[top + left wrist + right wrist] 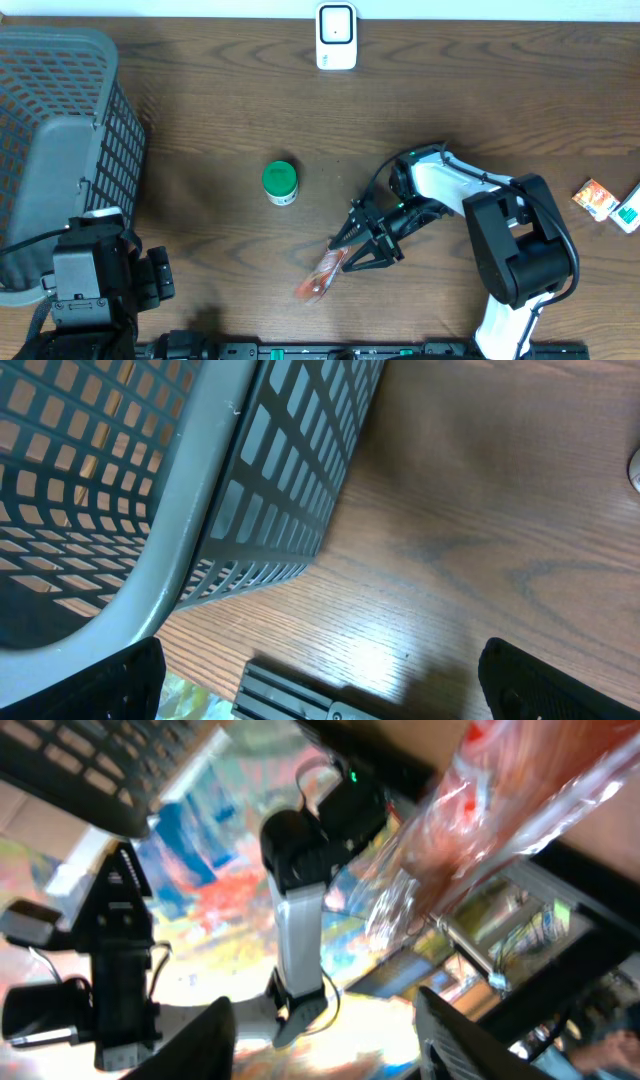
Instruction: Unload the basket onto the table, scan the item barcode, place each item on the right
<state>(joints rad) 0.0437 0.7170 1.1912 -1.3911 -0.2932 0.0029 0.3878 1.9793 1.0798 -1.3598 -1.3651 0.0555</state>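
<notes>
Orange-red plastic-wrapped packet (320,280) sits at lower centre of the overhead view, just off the tips of the right gripper (345,254), jaws partly parted and not clamping it; looks like the pick-up step, next needs a firm pinch, then barcode faced to the scanner (336,37) at top centre.

Right wrist: packet (500,830) blurred; overhead: basket (120,130) cut off left.
</notes>
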